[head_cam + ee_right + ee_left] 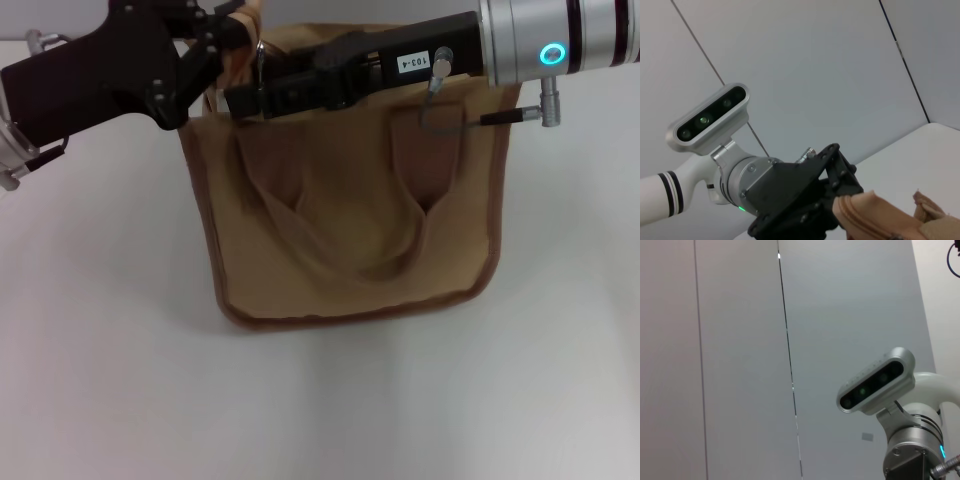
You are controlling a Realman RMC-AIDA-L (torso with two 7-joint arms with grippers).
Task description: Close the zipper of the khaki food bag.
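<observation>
Table [100,380]: white, carrying the khaki food bag [350,230] at its middle.
Left tool [228,45]: clamped on the bag's top left corner.
Right tool [240,100]: at the bag's top edge; grip state, cannot tell.

Plain white matte tabletop [560,380] spreads evenly lit; behind, pale grey panelled wall [740,360] shows thin vertical seams [787,340].

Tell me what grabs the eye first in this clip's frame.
The khaki food bag stands mid-table on the white table, its handles drooping down its front. Both arms crowd its top edge: the left hand grips the bag's left corner, while the right hand reaches across the top toward it.
</observation>
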